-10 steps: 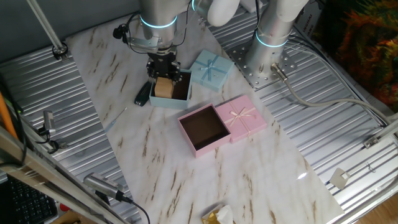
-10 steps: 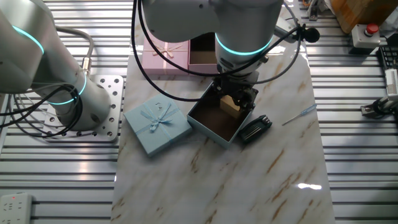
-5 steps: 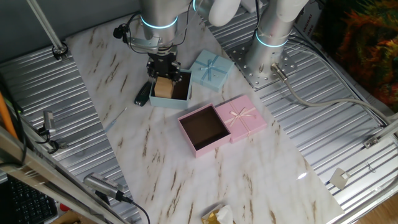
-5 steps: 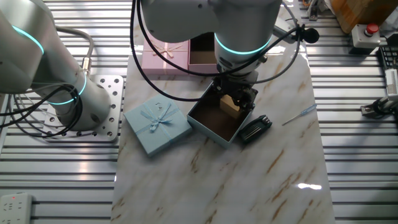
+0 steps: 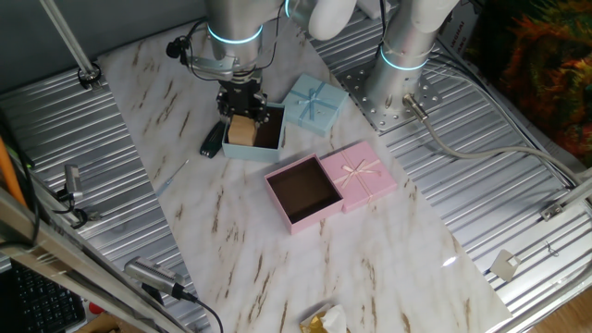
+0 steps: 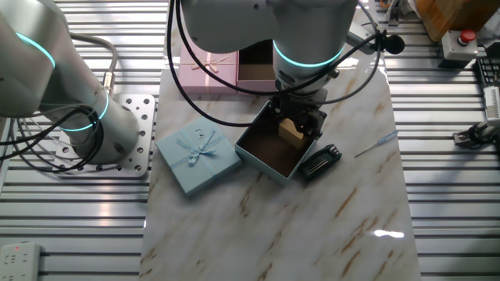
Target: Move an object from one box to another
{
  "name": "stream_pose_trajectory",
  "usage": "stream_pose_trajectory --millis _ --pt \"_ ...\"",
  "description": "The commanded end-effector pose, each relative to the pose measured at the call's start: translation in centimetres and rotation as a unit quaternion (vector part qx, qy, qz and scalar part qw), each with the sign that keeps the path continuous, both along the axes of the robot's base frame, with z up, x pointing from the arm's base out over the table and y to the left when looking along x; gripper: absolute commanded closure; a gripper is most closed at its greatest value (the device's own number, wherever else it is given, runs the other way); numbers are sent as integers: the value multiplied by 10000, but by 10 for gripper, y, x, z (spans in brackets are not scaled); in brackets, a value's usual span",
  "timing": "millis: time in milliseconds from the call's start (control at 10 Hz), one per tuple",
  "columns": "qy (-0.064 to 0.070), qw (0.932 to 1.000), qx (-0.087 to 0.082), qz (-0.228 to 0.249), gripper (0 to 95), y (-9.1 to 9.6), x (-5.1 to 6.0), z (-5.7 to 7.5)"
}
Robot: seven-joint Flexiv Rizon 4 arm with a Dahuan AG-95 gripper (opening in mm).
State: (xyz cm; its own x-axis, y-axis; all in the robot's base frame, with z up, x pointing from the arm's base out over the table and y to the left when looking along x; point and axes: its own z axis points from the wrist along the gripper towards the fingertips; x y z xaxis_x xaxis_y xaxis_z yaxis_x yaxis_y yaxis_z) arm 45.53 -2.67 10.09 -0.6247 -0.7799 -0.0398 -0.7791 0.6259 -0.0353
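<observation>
One marble-patterned tabletop (image 5: 231, 231) amid ribbed metal decking (image 5: 518, 213).

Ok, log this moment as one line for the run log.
gripper: over blue box, at wooden cube, grip state unclear | cube: inside blue box | pink box: empty | phase: at drop-off

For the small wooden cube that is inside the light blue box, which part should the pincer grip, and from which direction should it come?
Grip the wooden cube by two opposite flat side faces, coming straight down from above. It sits in the light blue box, whose walls block any sideways approach, while its top is open. The pincer already hangs right over the cube, seemingly with a finger on either side; whether it grips cannot be told.
</observation>
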Motion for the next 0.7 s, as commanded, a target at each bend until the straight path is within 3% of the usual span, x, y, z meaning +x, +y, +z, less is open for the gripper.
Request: stream_pose_trajectory --millis 100,700 --pt "19 10000 -15 -3 950 0 3 -2" --pt "86 10000 -40 10 950 1 13 -5"
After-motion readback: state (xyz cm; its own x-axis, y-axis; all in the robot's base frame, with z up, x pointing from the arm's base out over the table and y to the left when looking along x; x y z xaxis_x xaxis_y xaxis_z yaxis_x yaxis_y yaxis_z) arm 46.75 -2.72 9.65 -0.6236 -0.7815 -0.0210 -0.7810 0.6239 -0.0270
